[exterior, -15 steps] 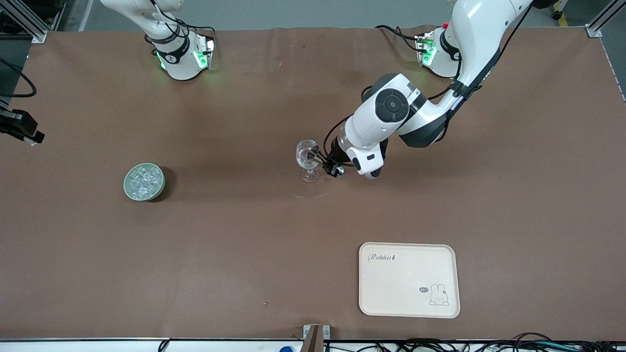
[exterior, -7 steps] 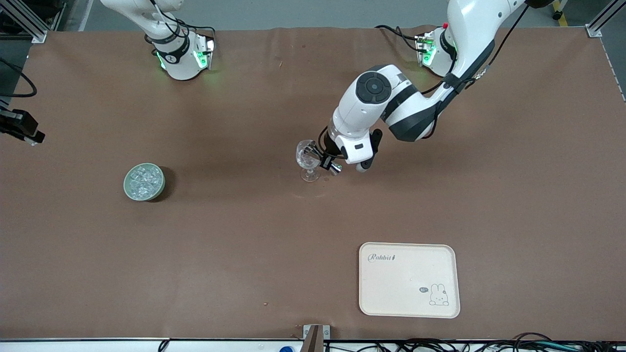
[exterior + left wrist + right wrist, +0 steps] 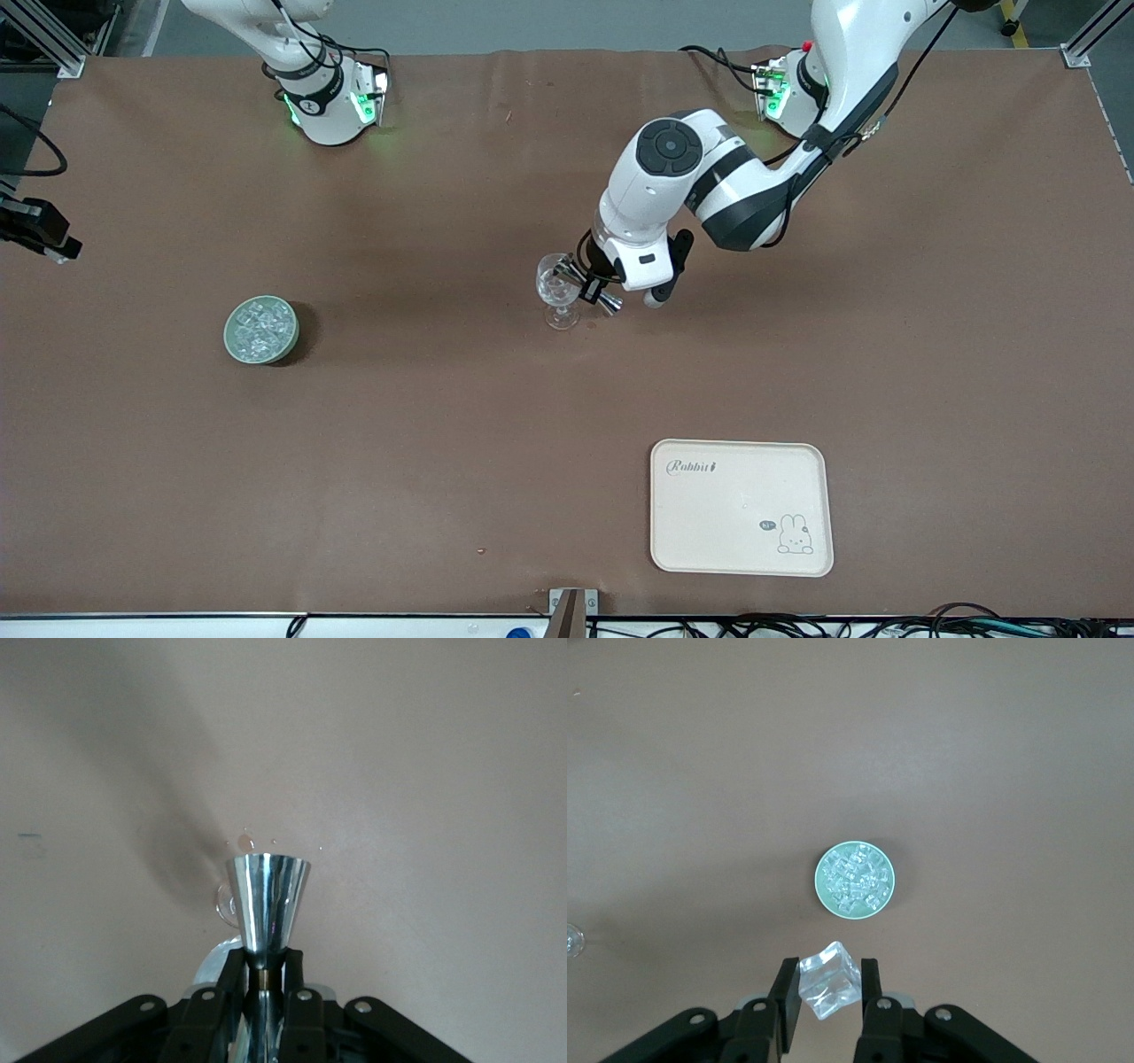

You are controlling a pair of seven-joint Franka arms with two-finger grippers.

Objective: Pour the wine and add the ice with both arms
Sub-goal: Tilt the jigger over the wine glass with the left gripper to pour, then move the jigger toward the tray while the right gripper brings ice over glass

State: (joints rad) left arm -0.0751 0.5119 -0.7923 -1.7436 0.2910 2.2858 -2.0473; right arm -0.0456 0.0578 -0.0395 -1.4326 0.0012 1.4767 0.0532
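Left end effector: closed on a small metal measuring cup, held at the narrow waist between the two cones; it is seen beside the bowl of the wine glass, toward the left arm's end of the surface.
Measuring cup: shiny, double-coned, one flared mouth turned away from the wrist in the left wrist view; in the front view it is seen tilted just beside the glass.
Wine glass: clear, stemmed, standing upright near the middle of the brown surface.
Right end effector: closed on a single clear ice cube, pinched between the two fingers; in the right wrist view it is held high over the bowl of ice.
Ice: a heap of small glassy cubes is held in a round pale green bowl, set toward the right arm's end of the surface, well apart from the glass.
Tray: cream, rectangular, printed with a rabbit; placed nearer to the front camera than the glass, toward the left arm's end.
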